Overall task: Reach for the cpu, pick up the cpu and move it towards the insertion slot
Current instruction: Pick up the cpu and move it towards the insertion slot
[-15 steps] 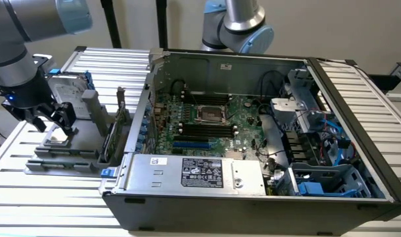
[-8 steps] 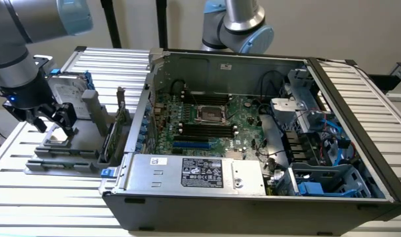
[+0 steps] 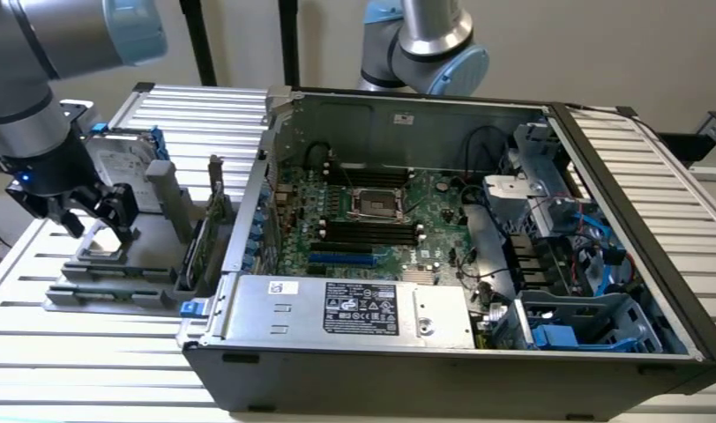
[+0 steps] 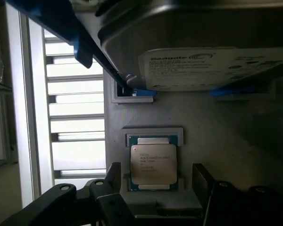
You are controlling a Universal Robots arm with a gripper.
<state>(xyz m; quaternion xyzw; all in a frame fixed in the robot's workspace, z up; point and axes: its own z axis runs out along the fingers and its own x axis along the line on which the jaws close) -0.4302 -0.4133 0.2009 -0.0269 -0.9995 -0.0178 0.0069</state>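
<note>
The gripper is seen with its two dark fingers spread wide and nothing held between them. It is poised directly above the cpu, which lies flat in a shallow recess of the grey holder outside the computer case. In the wrist view one finger stands to each side of the chip, clear of its edges, so the chip is framed in the gap and is not yet touched. The chip is nearly square, so no marked long axis is offered; its flat sides are faced by the finger pads. A matt silver metal lid with fine printing is shown, bordered by a thin green rim. A hard drive with a white label and blue rails is propped upright in the same holder, just beyond the chip. The insertion slot, a square socket with a shiny frame and dark centre, is set on the green motherboard inside the case, well apart from the gripper toward the exterior view's right. All is carried on a pale slatted table.
</note>
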